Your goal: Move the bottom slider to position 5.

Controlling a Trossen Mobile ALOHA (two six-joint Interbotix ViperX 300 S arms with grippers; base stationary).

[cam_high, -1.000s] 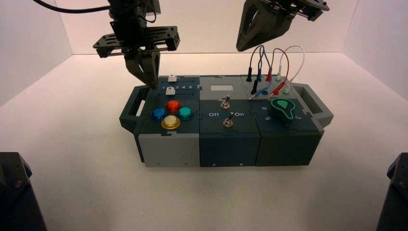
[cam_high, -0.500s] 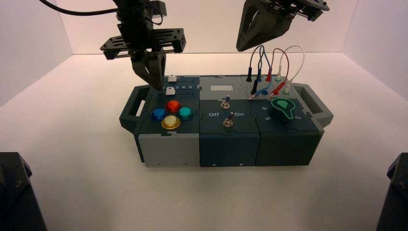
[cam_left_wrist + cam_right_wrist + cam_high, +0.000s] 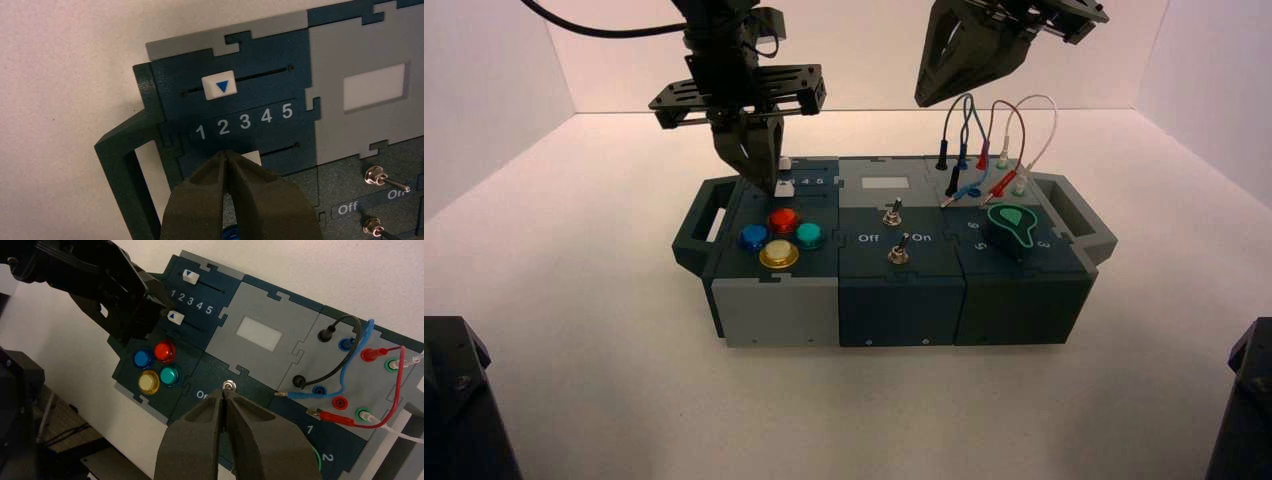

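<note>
The bottom slider (image 3: pixel 253 157) is a small white knob on the dark teal track below the printed row 1 to 5, and my left fingers hide most of it. Its visible corner lies under numeral 3. Position 5 (image 3: pixel 287 110) ends that row, toward the grey panel. My left gripper (image 3: pixel 226 153) is shut, with its tips down against the knob's side that faces numeral 1. From above, the left gripper (image 3: pixel 770 184) stands just left of the bottom slider (image 3: pixel 785 187). My right gripper (image 3: pixel 921 98) hangs shut, high over the box's back.
A twin white slider (image 3: pixel 218 87) with a blue triangle sits on the far track, near 2. Red, blue, teal and yellow buttons (image 3: pixel 784 220) lie just in front of the sliders. Two toggle switches (image 3: pixel 891 213), plugged wires (image 3: pixel 984 150) and a green-edged dial (image 3: pixel 1012 226) fill the box's right.
My left gripper has travelled right and come down to the slider track. The bottom slider's knob has shifted a little to the right. The right arm has not moved.
</note>
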